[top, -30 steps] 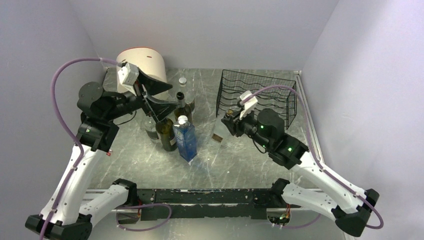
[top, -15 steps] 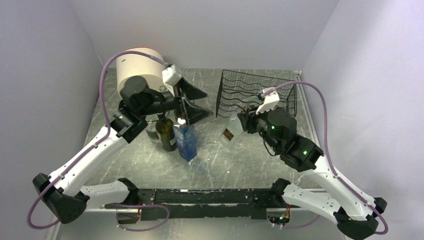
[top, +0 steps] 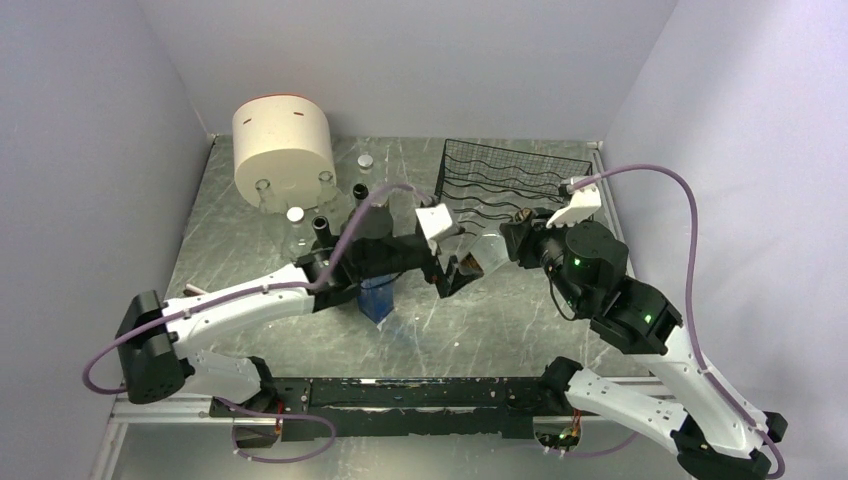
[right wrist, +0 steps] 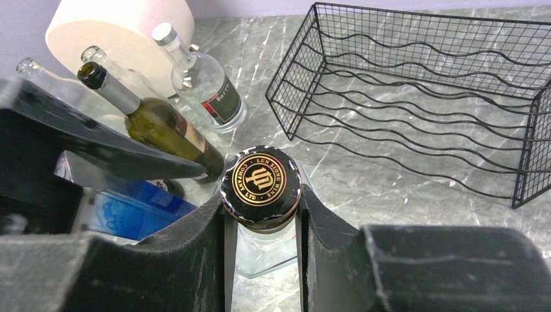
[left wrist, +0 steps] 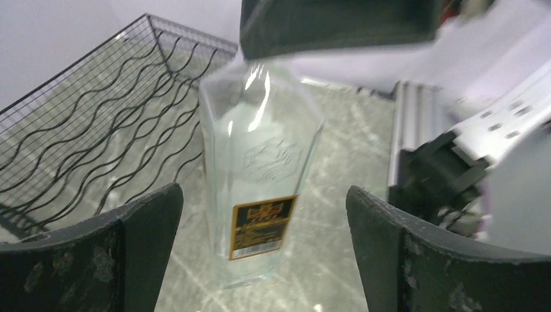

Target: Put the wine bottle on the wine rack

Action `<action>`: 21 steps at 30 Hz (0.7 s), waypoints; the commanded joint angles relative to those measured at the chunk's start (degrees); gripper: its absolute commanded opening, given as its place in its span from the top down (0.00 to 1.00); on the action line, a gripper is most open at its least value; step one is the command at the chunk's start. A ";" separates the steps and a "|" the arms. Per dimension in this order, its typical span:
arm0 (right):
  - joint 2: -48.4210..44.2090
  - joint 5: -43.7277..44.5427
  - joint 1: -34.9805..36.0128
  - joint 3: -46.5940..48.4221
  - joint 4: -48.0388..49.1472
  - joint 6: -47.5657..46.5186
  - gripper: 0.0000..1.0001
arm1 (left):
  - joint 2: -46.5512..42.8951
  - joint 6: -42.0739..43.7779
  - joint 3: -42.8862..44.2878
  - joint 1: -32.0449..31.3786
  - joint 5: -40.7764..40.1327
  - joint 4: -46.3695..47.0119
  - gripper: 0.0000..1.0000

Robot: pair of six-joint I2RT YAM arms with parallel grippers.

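Observation:
The wine bottle [top: 482,256] is clear square glass with a black and gold label and a black cap [right wrist: 261,183]. My right gripper [top: 516,240] is shut on its neck just under the cap and holds it tilted above the table, in front of the black wire wine rack [top: 515,185]. My left gripper [top: 450,272] is open, its jaws wide on either side of the bottle's lower body [left wrist: 260,169] without touching it. The rack [left wrist: 97,130] lies behind and to the left in the left wrist view, and at the upper right in the right wrist view [right wrist: 416,97].
A cream cylindrical container [top: 283,135] stands at the back left. Several other bottles [top: 325,225] and a blue glass bottle stand under my left arm. A green wine bottle [right wrist: 156,123] and a small clear bottle [right wrist: 205,84] show in the right wrist view.
My left arm has swung from the bottle cluster to the right and now straddles the clear bottle. My right gripper has carried the bottle up and toward the rack.

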 commanded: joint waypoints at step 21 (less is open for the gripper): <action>-3.91 1.82 0.01 3.62 7.52 7.71 1.00 | 15.38 18.53 -7.49 -5.32 -16.85 26.83 0.06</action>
